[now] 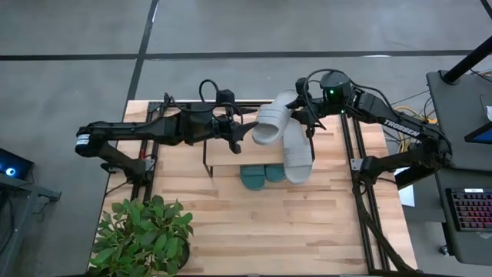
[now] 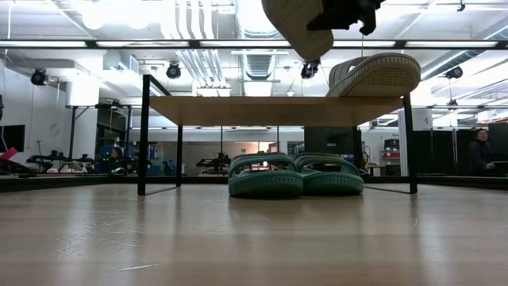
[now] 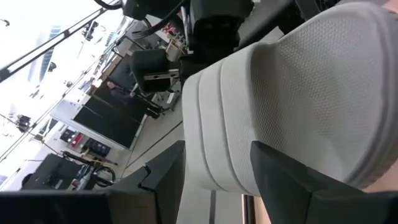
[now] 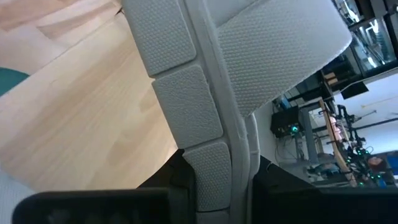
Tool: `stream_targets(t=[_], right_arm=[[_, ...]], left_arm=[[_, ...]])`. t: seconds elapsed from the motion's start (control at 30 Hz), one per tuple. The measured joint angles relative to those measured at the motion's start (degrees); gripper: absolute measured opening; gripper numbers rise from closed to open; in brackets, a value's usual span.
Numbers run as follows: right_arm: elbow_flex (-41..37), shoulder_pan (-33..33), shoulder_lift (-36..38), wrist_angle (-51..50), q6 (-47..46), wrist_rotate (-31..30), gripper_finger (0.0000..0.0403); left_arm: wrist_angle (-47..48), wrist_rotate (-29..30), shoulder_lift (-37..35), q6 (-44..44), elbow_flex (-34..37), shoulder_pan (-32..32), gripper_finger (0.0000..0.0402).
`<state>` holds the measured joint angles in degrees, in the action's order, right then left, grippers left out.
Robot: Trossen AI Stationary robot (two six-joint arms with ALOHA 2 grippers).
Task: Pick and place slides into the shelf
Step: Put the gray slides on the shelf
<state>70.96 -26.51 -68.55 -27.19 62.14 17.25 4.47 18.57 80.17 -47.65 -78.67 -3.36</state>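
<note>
One grey slide (image 1: 270, 123) is up in the air above the shelf (image 1: 223, 156), pinched by the right gripper. The other grey slide (image 1: 296, 154) rests on the shelf's top board. The two green slides (image 2: 294, 176) sit side by side on the table (image 1: 307, 223) under the shelf.
</note>
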Motion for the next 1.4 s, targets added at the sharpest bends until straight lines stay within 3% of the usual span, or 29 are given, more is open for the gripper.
stream_targets(t=[0.33, 0.53, 0.77, 1.0, 1.17, 1.4], right_arm=[[-0.02, -0.04, 0.0, 0.16, 1.35, -3.9, 0.0059], [-0.04, 0.29, 0.0, 0.07, 0.91, -2.64, 0.0059], [-0.07, 1.67, 0.0, 0.35, 0.19, -1.16, 0.0059], [-0.07, 1.76, 0.11, 0.01, -0.63, -0.96, 0.0059], [-0.07, 2.24, 0.09, 0.01, -0.64, -0.78, 0.0059], [-0.09, 2.26, 0.08, 0.42, -2.46, -0.55, 0.0058]], left_arm=[[0.87, -0.28, 0.06, -0.63, -0.11, 1.03, 0.0169], [-1.65, 0.5, 0.76, -1.29, -0.11, 1.11, 0.0169], [-7.35, 8.13, 5.86, -6.54, -1.0, 1.2, 0.0169], [-8.46, 9.93, 7.41, -7.4, -3.41, 1.2, 0.0163], [-8.55, 9.99, 7.6, -7.37, -3.67, 1.2, 0.0117], [-10.41, 10.13, 8.04, -8.15, -3.74, 1.2, 0.001]])
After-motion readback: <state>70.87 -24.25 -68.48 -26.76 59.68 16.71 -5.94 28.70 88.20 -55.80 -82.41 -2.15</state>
